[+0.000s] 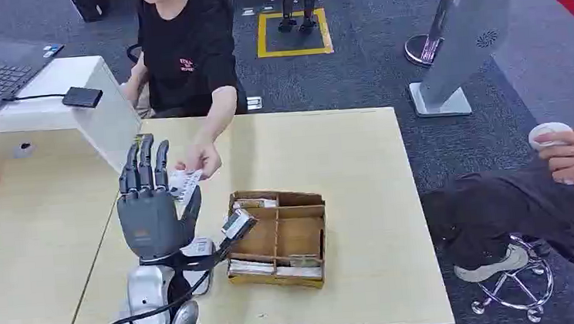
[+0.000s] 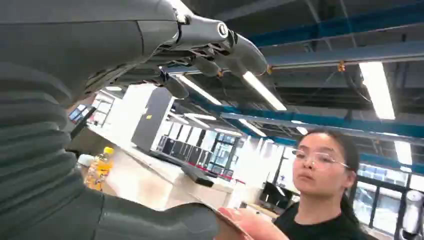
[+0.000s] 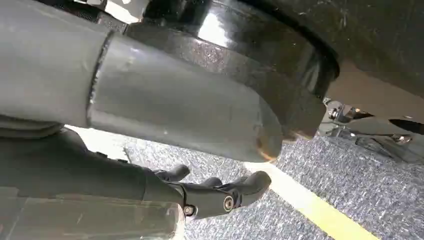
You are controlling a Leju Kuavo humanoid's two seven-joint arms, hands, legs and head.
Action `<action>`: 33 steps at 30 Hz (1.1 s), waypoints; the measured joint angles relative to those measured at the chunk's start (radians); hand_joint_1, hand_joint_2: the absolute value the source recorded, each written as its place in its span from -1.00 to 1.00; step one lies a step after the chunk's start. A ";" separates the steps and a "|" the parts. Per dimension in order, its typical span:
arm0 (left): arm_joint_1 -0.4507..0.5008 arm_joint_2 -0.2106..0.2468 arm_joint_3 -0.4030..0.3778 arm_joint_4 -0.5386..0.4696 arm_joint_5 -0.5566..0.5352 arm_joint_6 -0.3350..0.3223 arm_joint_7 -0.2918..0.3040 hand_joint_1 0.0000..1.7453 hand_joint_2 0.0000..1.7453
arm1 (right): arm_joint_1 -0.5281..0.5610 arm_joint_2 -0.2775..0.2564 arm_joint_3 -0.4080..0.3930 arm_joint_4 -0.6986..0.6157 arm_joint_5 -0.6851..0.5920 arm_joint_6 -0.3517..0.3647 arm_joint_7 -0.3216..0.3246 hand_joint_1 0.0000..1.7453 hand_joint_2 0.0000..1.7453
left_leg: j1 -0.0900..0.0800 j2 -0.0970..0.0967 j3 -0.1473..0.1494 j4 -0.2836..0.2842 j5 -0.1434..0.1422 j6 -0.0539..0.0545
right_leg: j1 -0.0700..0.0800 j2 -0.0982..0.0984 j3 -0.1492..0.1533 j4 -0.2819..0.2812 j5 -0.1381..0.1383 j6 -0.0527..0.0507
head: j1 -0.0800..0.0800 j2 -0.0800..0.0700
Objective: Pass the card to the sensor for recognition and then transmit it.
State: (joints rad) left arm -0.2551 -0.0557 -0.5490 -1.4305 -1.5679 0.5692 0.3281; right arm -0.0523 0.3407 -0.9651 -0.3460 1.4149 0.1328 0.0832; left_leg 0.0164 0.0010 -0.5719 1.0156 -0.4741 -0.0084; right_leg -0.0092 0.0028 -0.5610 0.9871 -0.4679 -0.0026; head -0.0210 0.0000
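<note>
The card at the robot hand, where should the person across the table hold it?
The card sticks out from the left robot hand toward the person's hand. The far edge is probably the best part to pinch, coming from the person's side of the table, since the near end sits by the thumb and raised fingers.

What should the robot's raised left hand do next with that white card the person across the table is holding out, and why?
Probably close its fingers and take the card. The left hand is raised over the light wooden table with the white printed card at its thumb side, and the person's hand already touches the card's far end. I cannot tell how firmly the person holds it, so close on it gently.
</note>
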 joint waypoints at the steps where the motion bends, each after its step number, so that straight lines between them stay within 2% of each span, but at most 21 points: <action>1: -0.010 0.008 -0.019 0.017 0.000 -0.001 0.010 -0.02 1.00 | 0.000 -0.001 0.000 0.002 0.003 0.000 0.000 -1.00 -1.00 | 0.000 0.000 0.000 0.000 0.000 0.000 | 0.000 0.000 0.000 0.000 0.000 0.000 | 0.000 0.000; 2: -0.018 0.011 -0.033 0.031 0.000 -0.003 0.017 1.00 1.00 | 0.000 -0.002 0.000 0.002 0.005 0.000 0.000 -1.00 -1.00 | 0.000 0.000 0.000 0.000 0.000 0.000 | 0.000 0.000 0.000 0.000 0.000 0.000 | 0.000 0.000; 12: -0.050 0.045 -0.102 0.086 0.000 -0.005 0.042 1.00 1.00 | -0.003 -0.008 0.000 0.013 0.011 0.000 -0.003 -1.00 -1.00 | 0.000 0.000 0.000 0.000 0.000 0.000 | 0.000 0.000 0.000 0.000 0.000 0.000 | 0.000 0.000; 26: -0.051 0.061 -0.117 0.089 0.000 -0.003 0.042 1.00 1.00 | -0.004 -0.009 0.000 0.016 0.013 -0.002 -0.003 -1.00 -1.00 | 0.000 0.000 0.000 0.000 0.000 0.000 | 0.000 0.000 0.000 0.000 0.000 0.000 | 0.000 0.000; 33: -0.040 0.063 -0.117 0.073 0.000 0.005 0.011 1.00 1.00 | -0.003 -0.009 -0.002 0.016 0.013 -0.003 -0.003 -1.00 -1.00 | 0.000 0.000 0.000 0.000 0.000 0.000 | 0.000 0.000 0.000 0.000 0.000 0.000 | 0.000 0.000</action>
State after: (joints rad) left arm -0.2952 0.0072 -0.6664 -1.3577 -1.5679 0.5741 0.3391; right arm -0.0557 0.3319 -0.9667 -0.3296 1.4279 0.1297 0.0801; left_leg 0.0165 0.0012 -0.5720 1.0155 -0.4741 -0.0084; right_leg -0.0092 0.0032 -0.5611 0.9872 -0.4680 -0.0025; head -0.0210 0.0000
